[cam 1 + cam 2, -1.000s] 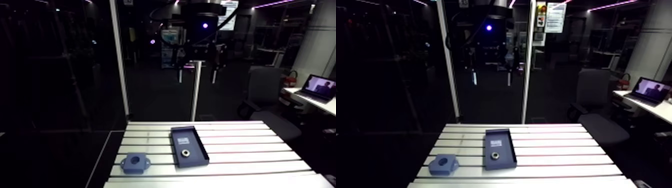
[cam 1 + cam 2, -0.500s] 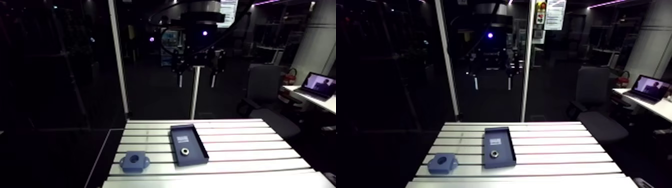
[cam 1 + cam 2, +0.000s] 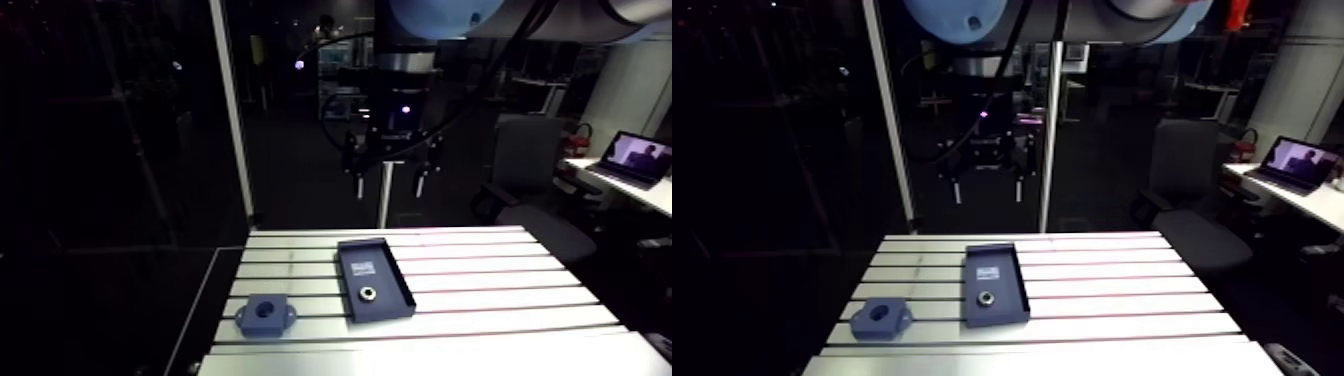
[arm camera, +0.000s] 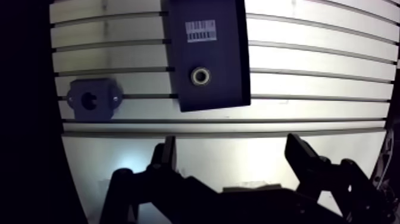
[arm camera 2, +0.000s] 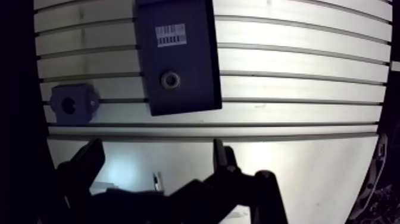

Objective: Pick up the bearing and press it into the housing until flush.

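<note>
**Gripper lowered over the table; bearing in its tray**

Arm view. Since the earlier frames the gripper (image 3: 390, 182) has come down nearer the table (image 3: 500, 290). A light-blue joint cap (image 3: 440, 12) now shows at the upper edge, and the whole view has shifted a little with the camera. The things on the table lie as they did before. The gripper hangs in the air, well apart from everything below it. A dark tray (image 3: 385, 305) lies near the middle of the table. The bearing (image 3: 367, 293), a small metal ring, lies flat inside the tray, in the half nearer the camera. The housing (image 3: 263, 315), a blue block with a round bore facing up, sits on the table beside the tray's long side and apart from it.

Wrist view. The two fingers (image 4: 166, 158) stand wide apart with nothing between them, and only bare table lies under them. The tray lies ahead of the gripper, with a barcode label (image 4: 201, 30) at its far end. The bearing is in the half away from the label. The housing sits beside the tray, near it but not touching, and its bore is empty.
</note>
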`<move>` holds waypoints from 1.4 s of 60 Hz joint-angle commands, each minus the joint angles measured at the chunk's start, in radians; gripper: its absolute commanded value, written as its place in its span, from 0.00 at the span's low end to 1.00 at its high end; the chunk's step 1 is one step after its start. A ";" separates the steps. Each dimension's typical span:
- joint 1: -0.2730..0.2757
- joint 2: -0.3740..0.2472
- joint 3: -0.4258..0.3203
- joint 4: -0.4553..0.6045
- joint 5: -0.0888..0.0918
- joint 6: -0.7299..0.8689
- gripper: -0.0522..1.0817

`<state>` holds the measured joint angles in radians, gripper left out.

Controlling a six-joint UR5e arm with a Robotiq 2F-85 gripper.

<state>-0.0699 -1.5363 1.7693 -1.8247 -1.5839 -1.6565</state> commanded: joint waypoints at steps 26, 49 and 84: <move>-0.019 0.106 0.153 -0.237 0.002 -0.021 0.06; -0.008 0.178 0.172 -0.313 0.004 -0.010 0.19; 0.005 0.228 0.207 -0.355 0.006 -0.003 0.33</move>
<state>-0.0660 -1.3275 1.9694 -2.1614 -1.5773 -1.6589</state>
